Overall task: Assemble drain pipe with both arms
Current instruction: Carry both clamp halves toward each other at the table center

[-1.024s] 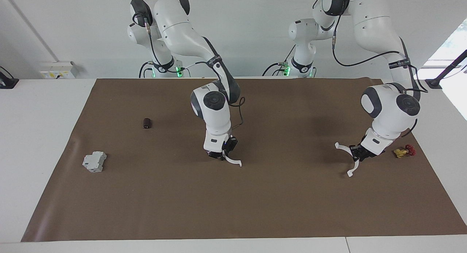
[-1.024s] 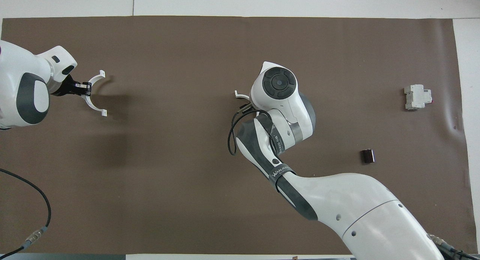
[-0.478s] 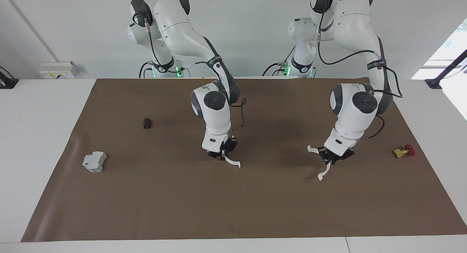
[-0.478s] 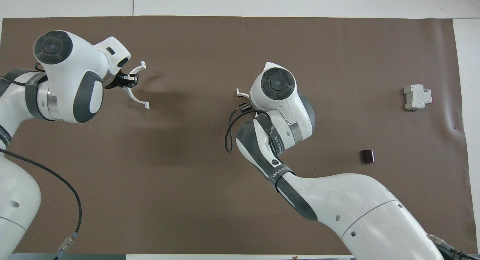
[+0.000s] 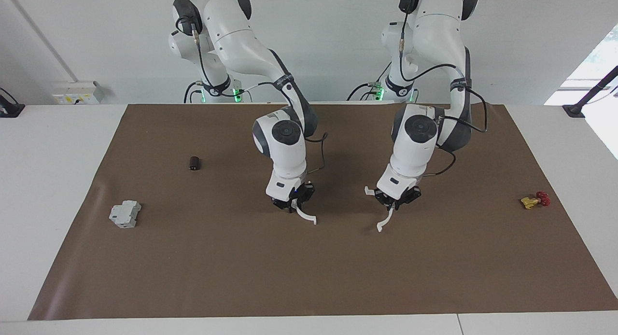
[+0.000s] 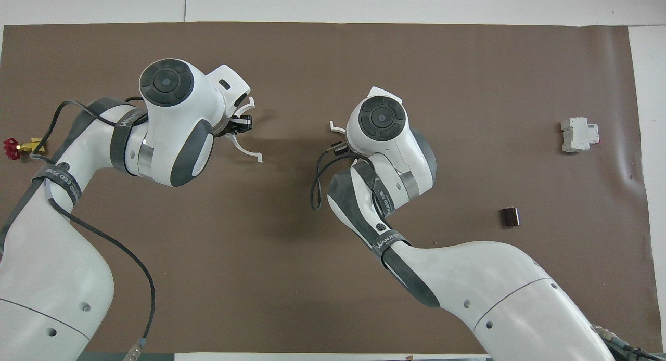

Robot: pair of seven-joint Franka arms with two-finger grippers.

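The drain pipe is in two white half-ring arcs. My left gripper point(image 5: 397, 200) is shut on one arc point(image 5: 385, 221) and holds it just above the brown mat near the table's middle; it also shows in the overhead view point(image 6: 250, 152), held by the left gripper point(image 6: 240, 123). My right gripper point(image 5: 291, 205) is opening on the other arc point(image 5: 306, 217), low over the mat's middle. In the overhead view the right arm's wrist hides the right gripper, and only one end tab of its arc point(image 6: 336, 127) shows. The two arcs are apart, with a gap of mat between them.
A grey boxy block point(image 5: 125, 214) point(image 6: 578, 134) and a small dark cylinder point(image 5: 194, 163) point(image 6: 510, 216) lie toward the right arm's end. A yellow-and-red valve point(image 5: 535, 200) point(image 6: 18, 147) lies toward the left arm's end. The brown mat point(image 5: 309, 277) covers the table.
My left arm has carried its arc from beside the valve toward the table's middle, closer to the right gripper's arc. The right arm has barely moved.
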